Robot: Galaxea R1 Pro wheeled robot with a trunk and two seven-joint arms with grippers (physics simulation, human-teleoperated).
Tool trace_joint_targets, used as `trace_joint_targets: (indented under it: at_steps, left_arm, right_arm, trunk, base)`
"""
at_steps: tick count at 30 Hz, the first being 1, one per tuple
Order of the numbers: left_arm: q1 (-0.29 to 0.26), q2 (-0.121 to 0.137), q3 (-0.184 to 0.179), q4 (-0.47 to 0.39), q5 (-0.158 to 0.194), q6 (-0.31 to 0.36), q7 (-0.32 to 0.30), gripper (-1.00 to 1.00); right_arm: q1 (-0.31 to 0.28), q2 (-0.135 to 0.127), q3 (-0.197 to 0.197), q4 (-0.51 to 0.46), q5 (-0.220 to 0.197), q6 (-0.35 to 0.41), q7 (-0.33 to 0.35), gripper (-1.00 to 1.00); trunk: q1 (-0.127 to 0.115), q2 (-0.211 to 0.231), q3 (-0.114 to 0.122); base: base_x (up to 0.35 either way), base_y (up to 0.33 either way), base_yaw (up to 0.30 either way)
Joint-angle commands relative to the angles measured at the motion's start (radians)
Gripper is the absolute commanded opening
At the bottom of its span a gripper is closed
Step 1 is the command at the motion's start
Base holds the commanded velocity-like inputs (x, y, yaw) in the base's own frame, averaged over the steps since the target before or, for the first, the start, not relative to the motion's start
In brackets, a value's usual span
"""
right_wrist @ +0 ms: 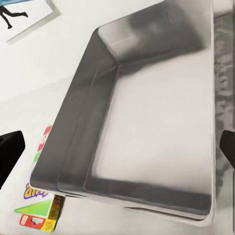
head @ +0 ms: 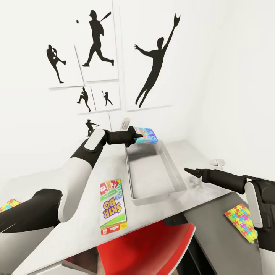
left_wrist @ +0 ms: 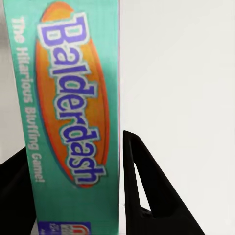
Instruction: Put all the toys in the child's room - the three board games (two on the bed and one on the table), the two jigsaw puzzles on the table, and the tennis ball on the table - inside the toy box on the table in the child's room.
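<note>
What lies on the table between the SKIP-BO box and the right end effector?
The toy box, its inside bare, lies between the SKIP-BO box and the right end effector, in the head view.

We have two arms with glossy white shells [head: 78, 172] joined by matte black segments. Behind each pincer sits a black cylindrical wrist. The left gripper [head: 134, 138] and right gripper [head: 190, 171] end in slim, black, tapering wedge-shaped fingers [left_wrist: 147, 191].

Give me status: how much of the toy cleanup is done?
Done: nothing; the toy box looks empty. In hand: left gripper holds the Balderdash game above the box's far end. Left: SKIP-BO game and two jigsaw puzzles on the table.
</note>
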State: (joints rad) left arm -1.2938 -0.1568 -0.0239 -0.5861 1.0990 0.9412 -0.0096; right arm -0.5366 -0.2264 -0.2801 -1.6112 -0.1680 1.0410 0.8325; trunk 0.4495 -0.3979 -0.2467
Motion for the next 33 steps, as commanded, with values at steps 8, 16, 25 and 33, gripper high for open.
trace_joint_targets:
  at_steps: [8,16,25,33]
  left_arm:
    - [-0.031,0.001,-0.003,0.087,-0.002,0.002,0.000,-1.00]
    - [-0.035,0.002,-0.004,0.097,-0.005,0.002,0.000,-1.00]
    - [-0.032,0.008,-0.003,0.108,-0.008,0.002,-0.001,-1.00]
    - [-0.035,0.009,-0.005,0.110,-0.011,0.001,0.001,-1.00]
  right_arm:
    - [-0.002,-0.042,-0.007,0.000,-0.010,0.006,0.004,1.00]
    - [-0.002,-0.053,-0.008,0.000,-0.012,0.006,0.005,1.00]
    - [-0.003,-0.055,-0.008,-0.001,-0.013,0.006,0.005,1.00]
    - [-0.003,-0.056,-0.008,-0.001,-0.013,0.006,0.005,1.00]
  trunk:
    - [0.001,-0.002,-0.014]
    - [0.001,-0.002,-0.027]
    - [0.001,-0.002,-0.041]
    - [0.001,-0.002,-0.054]
  base:
    - [0.000,0.000,0.000]
    - [0.000,0.000,0.000]
    - [0.000,0.000,0.000]
    - [0.000,0.000,0.000]
